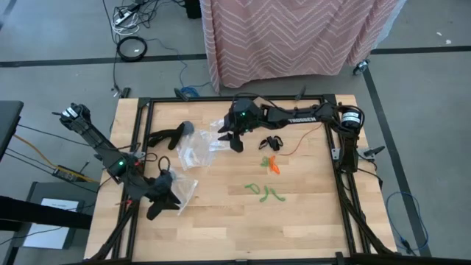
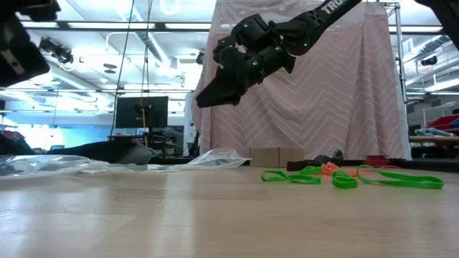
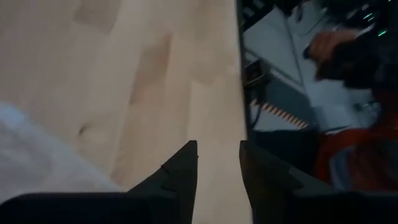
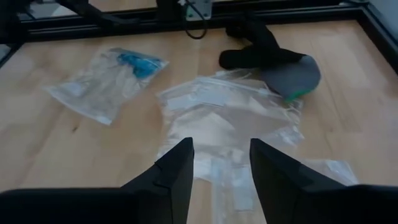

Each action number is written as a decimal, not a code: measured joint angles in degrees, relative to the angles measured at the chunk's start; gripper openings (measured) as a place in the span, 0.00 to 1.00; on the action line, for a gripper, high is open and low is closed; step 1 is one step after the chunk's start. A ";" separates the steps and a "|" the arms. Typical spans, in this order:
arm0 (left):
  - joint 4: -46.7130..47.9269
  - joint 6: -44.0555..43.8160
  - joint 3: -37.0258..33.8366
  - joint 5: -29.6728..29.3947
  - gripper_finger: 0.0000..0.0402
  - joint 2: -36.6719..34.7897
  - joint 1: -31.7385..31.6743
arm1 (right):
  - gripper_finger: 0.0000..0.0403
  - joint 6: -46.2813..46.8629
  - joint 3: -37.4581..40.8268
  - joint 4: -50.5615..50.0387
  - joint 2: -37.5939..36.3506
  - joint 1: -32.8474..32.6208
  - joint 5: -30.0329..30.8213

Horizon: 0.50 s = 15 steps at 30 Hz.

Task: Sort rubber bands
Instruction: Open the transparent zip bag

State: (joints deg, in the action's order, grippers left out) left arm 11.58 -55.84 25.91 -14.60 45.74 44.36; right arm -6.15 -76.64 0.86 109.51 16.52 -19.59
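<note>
Several green rubber bands (image 1: 263, 191) and orange ones (image 1: 270, 164) lie loose mid-tabletop, so we judge sorting unfinished, with left gripper (image 1: 163, 200) and right gripper (image 1: 234, 140) both released, empty.

Clear zip bags (image 1: 197, 149) lie crumpled on the wooden table (image 1: 309, 213) toward ten o'clock; another bag (image 1: 179, 190) sits at eight o'clock; a pink patterned cloth (image 1: 294, 33) hangs at twelve o'clock; cables (image 1: 132, 15) trail across the floor at eleven o'clock.

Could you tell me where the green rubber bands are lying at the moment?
In the high view, the green rubber bands lie loose on the wooden table, right of centre, just in front of the orange bands.
</note>
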 joint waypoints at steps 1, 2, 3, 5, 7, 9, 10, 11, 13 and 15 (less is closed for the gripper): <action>-0.99 0.28 0.00 -0.41 0.32 0.00 0.00 | 0.37 0.00 0.00 0.00 0.00 -0.11 0.24; -1.89 0.56 0.00 -1.22 0.32 0.00 0.00 | 0.37 0.00 0.00 0.10 0.00 -0.26 0.27; -2.93 1.34 0.00 -2.74 0.32 0.00 0.01 | 0.37 0.00 0.00 0.41 0.00 -0.34 0.27; -5.66 4.01 0.00 -8.12 0.32 0.02 0.00 | 0.37 0.02 0.00 1.68 0.00 -0.36 0.28; -8.89 8.48 0.00 -14.85 0.32 0.02 0.00 | 0.37 0.46 0.00 3.83 0.00 -0.32 0.30; -12.50 13.77 0.00 -21.89 0.32 0.02 0.00 | 0.37 1.59 0.00 6.40 0.00 -0.28 0.11; -14.13 15.89 0.00 -25.21 0.32 0.02 0.00 | 0.37 2.33 0.00 7.53 0.00 -0.27 0.05; -15.52 18.20 0.00 -28.48 0.32 0.01 -0.06 | 0.38 2.91 0.00 8.60 0.00 -0.24 0.02; -17.21 22.00 0.00 -34.32 0.32 0.00 -0.45 | 0.38 3.69 0.00 9.98 -0.12 -0.06 -0.06; -17.83 25.90 0.00 -39.05 0.32 0.00 -1.38 | 0.38 4.11 0.00 10.96 -0.38 0.07 -0.16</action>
State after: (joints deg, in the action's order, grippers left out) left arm -6.25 -29.93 25.91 -53.65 45.74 42.97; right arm -2.04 -76.64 11.82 109.14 16.59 -19.75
